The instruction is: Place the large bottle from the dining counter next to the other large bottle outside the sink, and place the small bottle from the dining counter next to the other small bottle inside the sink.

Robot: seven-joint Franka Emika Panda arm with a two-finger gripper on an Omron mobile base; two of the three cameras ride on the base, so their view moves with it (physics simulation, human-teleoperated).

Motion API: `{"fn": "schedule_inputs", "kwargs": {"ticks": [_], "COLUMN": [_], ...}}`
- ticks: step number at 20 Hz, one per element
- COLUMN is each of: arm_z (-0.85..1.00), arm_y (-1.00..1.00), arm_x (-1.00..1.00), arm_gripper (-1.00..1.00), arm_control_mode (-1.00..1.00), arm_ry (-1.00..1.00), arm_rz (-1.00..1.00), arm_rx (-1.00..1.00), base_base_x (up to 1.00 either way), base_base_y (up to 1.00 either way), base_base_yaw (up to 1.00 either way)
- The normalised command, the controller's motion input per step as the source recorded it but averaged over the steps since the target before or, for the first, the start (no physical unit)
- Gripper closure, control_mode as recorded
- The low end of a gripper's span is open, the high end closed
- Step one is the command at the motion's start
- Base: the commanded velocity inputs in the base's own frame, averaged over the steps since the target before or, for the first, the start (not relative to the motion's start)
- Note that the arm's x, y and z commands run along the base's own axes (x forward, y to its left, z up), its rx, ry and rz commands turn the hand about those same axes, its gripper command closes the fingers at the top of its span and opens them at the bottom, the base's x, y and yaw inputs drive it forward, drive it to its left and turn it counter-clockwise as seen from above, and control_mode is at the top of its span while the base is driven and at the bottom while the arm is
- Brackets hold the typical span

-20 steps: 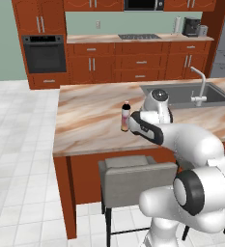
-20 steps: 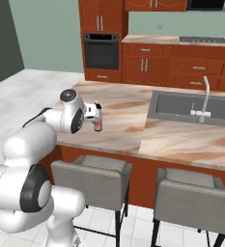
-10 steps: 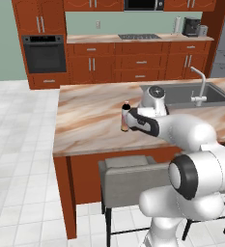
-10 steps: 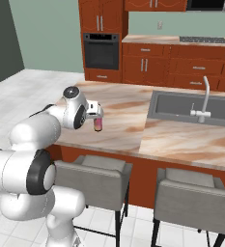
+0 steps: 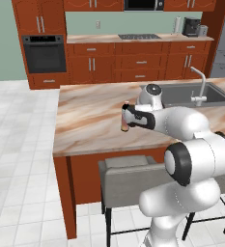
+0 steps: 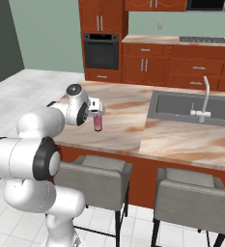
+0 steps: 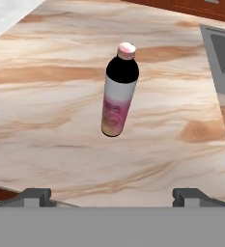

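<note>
- Pink-yellow large bottle point(image 7: 119, 91) upright on the counter point(image 7: 46, 120); arm has swung in closer.
- Tool point(image 7: 111, 195) jaws wide apart, bottle ahead, ungrasped: still approaching.

White arm bent forward and low, wrist turned level, end effector point(image 7: 111, 197) spread wide, nothing between its fingertips point(image 7: 34, 195)

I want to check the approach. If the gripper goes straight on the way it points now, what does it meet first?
Most likely the gradient bottle, standing upright on the dining counter ahead of the open gripper. The gap is hard to judge.
</note>
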Motion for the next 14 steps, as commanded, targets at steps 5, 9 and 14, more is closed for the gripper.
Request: {"fn": "schedule_inputs", "kwargs": {"ticks": [5, 9, 14], "arm_z": [0.03, 0.06, 0.02], "arm_y": [0.01, 0.00, 0.00], "arm_x": [0.14, 0.00, 0.06], "arm_gripper": [-1.00, -1.00, -1.00], "arm_control_mode": [-1.00, -1.00, -1.00], "arm_ry": [-0.02, -0.05, -0.04], "arm_rz": [0.00, 0.00, 0.00], "arm_rx": [0.00, 0.00, 0.00], "base_base_x": [0.00, 0.00, 0.00], "base_base_y": [0.00, 0.00, 0.00], "base_base_yaw": [0.00, 0.00, 0.00]}}
